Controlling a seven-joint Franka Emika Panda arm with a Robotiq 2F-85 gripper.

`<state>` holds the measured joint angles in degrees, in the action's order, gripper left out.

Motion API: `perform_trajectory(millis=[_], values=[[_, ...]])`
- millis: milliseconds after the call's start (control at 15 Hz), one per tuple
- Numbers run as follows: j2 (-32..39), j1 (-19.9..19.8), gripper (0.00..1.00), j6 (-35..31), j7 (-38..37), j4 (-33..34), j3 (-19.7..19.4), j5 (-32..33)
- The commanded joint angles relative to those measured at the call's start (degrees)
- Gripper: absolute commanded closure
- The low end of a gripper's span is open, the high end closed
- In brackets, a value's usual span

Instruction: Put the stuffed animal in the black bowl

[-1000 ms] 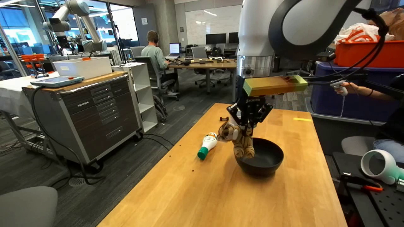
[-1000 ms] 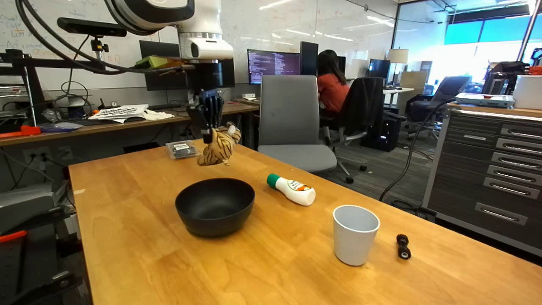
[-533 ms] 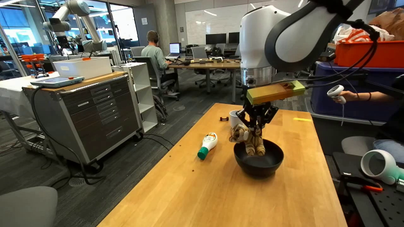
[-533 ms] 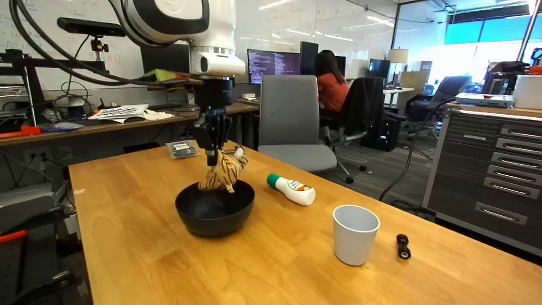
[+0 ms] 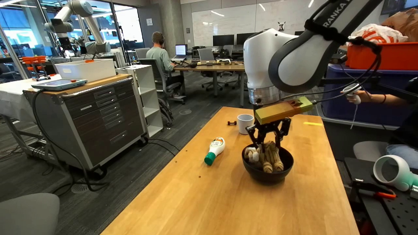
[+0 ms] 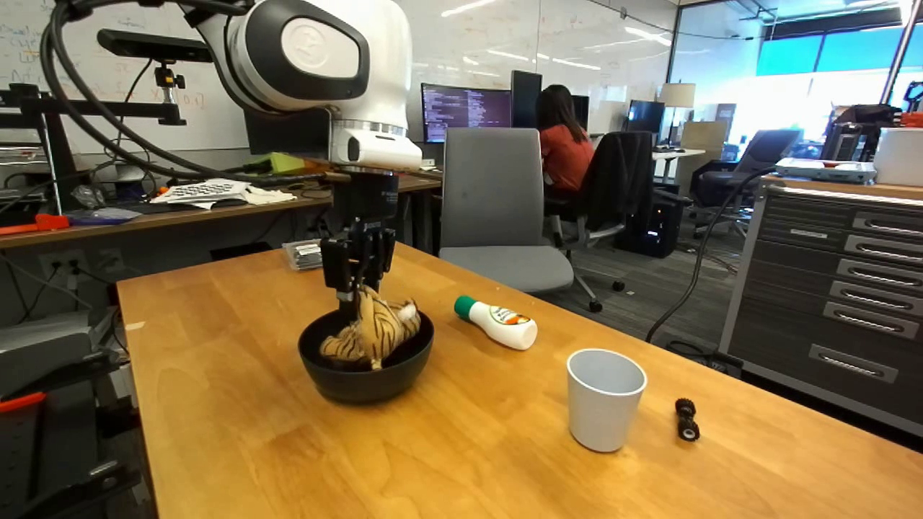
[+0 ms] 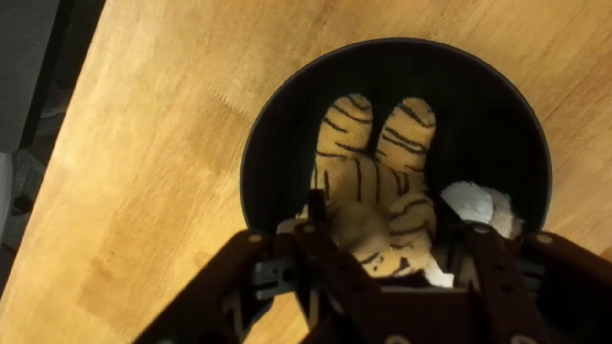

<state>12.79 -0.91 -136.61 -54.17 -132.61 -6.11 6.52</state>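
Observation:
The stuffed animal, a tan plush with dark stripes (image 5: 270,157), lies inside the black bowl (image 5: 266,178). In an exterior view it (image 6: 381,333) rests low in the bowl (image 6: 368,388), its upper part above the rim. In the wrist view its legs and body (image 7: 370,177) lie in the bowl (image 7: 487,105), with a white ear at right. My gripper (image 5: 270,146) is just above the bowl with its fingers spread on either side of the plush. It also shows in the wrist view (image 7: 382,229), fingers apart. Whether a finger touches the plush is hard to tell.
A white bottle with a green cap (image 5: 215,150) lies beside the bowl. A white cup (image 6: 604,404) stands on the table (image 6: 461,461), near a small black dumbbell-shaped piece (image 6: 686,419). A clear plastic box (image 6: 303,255) sits at the far table edge.
The gripper has moved down with the plush, from above the bowl into it. The fingers, closed on the plush before, are now spread apart, and the plush lies in the bowl.

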Motion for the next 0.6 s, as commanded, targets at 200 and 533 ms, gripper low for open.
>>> perform_trajectory(millis=[200,533], values=[[-4.67,1.96,0.0,0.61,2.33,-0.53,2.24,-3.77],[-12.69,2.89,0.0,0.12,11.93,-3.46,6.46,-11.18]])
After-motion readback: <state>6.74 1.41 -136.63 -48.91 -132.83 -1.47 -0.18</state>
